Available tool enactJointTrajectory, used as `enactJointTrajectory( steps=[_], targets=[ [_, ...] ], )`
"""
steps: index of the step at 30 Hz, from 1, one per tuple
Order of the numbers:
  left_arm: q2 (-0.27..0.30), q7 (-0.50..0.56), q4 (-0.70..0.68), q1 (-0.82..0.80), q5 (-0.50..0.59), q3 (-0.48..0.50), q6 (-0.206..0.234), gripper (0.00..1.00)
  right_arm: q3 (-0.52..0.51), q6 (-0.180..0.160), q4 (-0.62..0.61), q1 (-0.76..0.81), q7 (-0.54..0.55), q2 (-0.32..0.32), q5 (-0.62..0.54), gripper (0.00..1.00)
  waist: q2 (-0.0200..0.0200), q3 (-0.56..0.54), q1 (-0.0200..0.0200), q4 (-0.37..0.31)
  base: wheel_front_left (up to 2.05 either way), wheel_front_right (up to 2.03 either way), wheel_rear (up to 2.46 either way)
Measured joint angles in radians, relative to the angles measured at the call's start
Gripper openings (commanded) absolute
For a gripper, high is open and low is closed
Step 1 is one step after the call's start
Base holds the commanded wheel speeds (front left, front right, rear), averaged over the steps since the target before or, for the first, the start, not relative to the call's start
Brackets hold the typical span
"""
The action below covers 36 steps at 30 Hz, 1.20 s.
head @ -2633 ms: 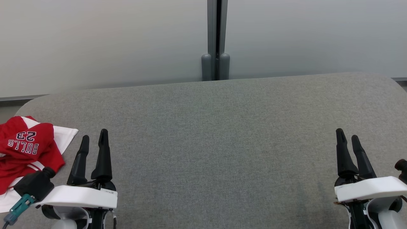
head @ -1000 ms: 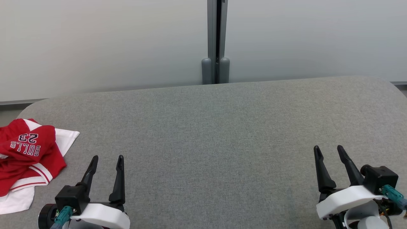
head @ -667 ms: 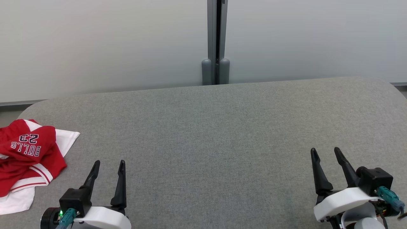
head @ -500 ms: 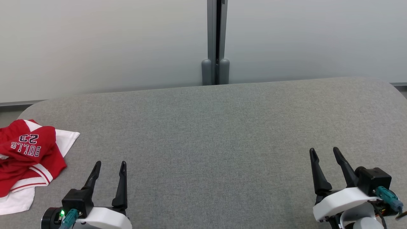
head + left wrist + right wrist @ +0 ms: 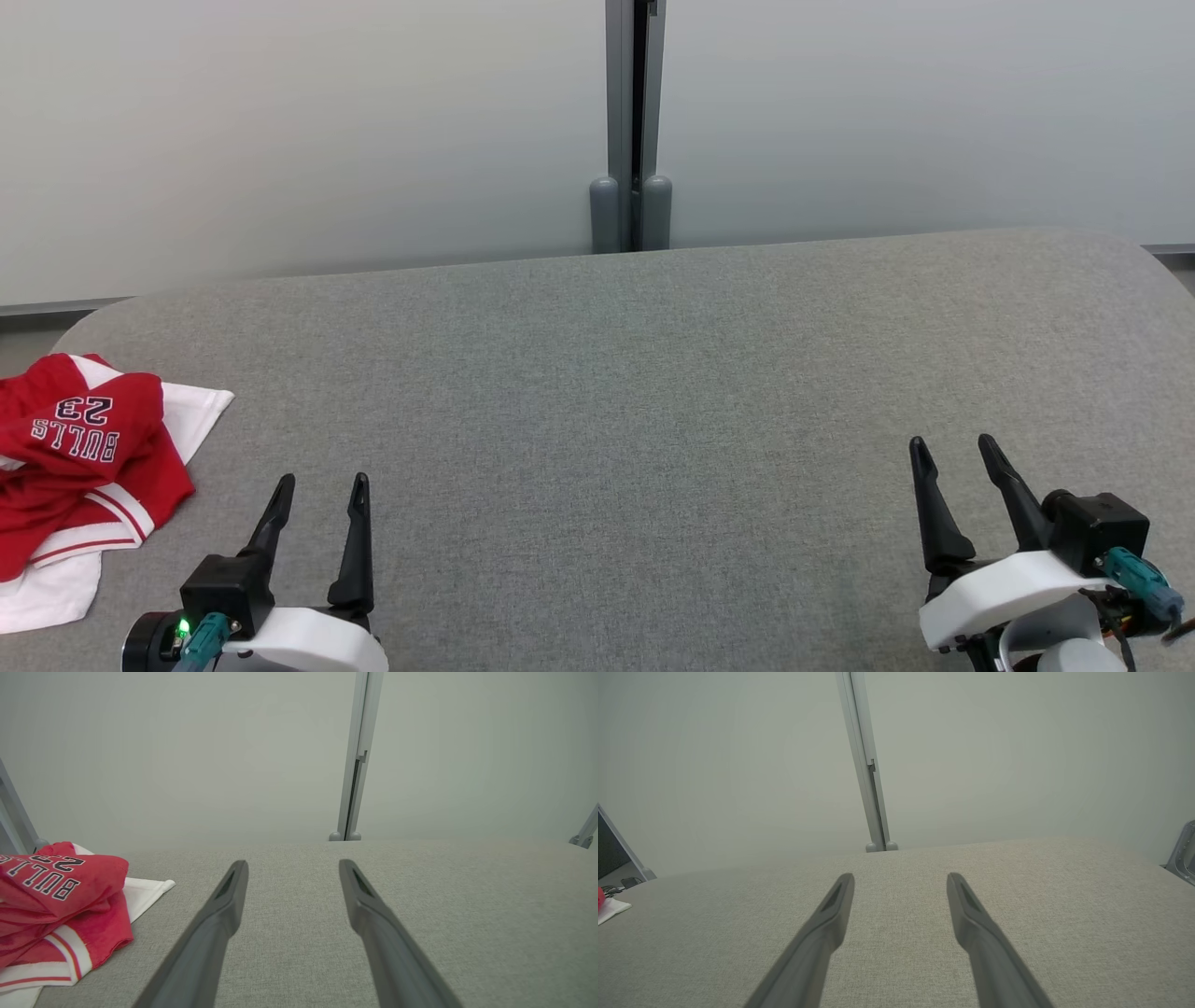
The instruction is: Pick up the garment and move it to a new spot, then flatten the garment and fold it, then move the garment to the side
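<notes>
The garment (image 5: pixel 79 467) is a red and white jersey lettered BULLS 23, lying crumpled at the far left edge of the grey table (image 5: pixel 635 392). In the left wrist view the garment (image 5: pixel 56 905) lies left of the fingers, apart from them. My left gripper (image 5: pixel 322 485) hovers open near the front edge, to the right of the garment, nothing between its fingers. My right gripper (image 5: pixel 952 446) is open and empty at the front right. A white corner of the garment (image 5: pixel 609 907) peeks in at the left edge of the right wrist view.
A pale partition wall (image 5: pixel 280 121) with a grey vertical post (image 5: pixel 632 121) stands right behind the table's far edge. The table has rounded corners at the far left and far right.
Since the earliest frame both grippers have drawn back toward the front edge and turned, and the left one has come off the garment's edge. Over the last second they have barely moved.
</notes>
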Motion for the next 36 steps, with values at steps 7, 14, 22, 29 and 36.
enactJointTrajectory(
  steps=[7, 14, 22, 29, 36],
  targets=[
    [0.000, 0.000, 0.006, -0.001, -0.011, -0.002, 0.004, 1.00, -0.002, 0.000, 0.000, 0.000, 0.003, -0.002, 0.002, 1.00, 0.0000, 0.001, 0.0000, 0.002, 0.00, 0.00, 0.00],
    [0.000, 0.000, 0.005, -0.014, -0.021, -0.001, 0.013, 1.00, -0.010, 0.000, -0.009, 0.001, 0.009, -0.005, -0.007, 1.00, 0.0000, 0.002, 0.0000, 0.025, 0.00, 0.00, 0.00],
    [0.005, -0.001, 0.004, -0.035, -0.024, -0.002, 0.022, 1.00, 0.000, 0.000, -0.066, 0.006, 0.040, 0.002, -0.035, 1.00, 0.0000, 0.005, 0.0000, 0.111, 0.00, 0.00, 0.00],
    [0.018, -0.003, 0.003, -0.049, -0.026, 0.005, 0.031, 1.00, 0.021, 0.000, -0.123, 0.018, 0.071, 0.006, -0.057, 1.00, 0.0000, 0.010, 0.0000, 0.226, 0.00, 0.00, 0.00],
    [0.035, -0.004, 0.004, -0.050, -0.030, 0.018, 0.039, 1.00, 0.044, 0.000, -0.156, 0.026, 0.093, 0.012, -0.068, 1.00, 0.0000, 0.015, 0.0000, 0.347, 0.00, 0.00, 0.00]
  ],
)
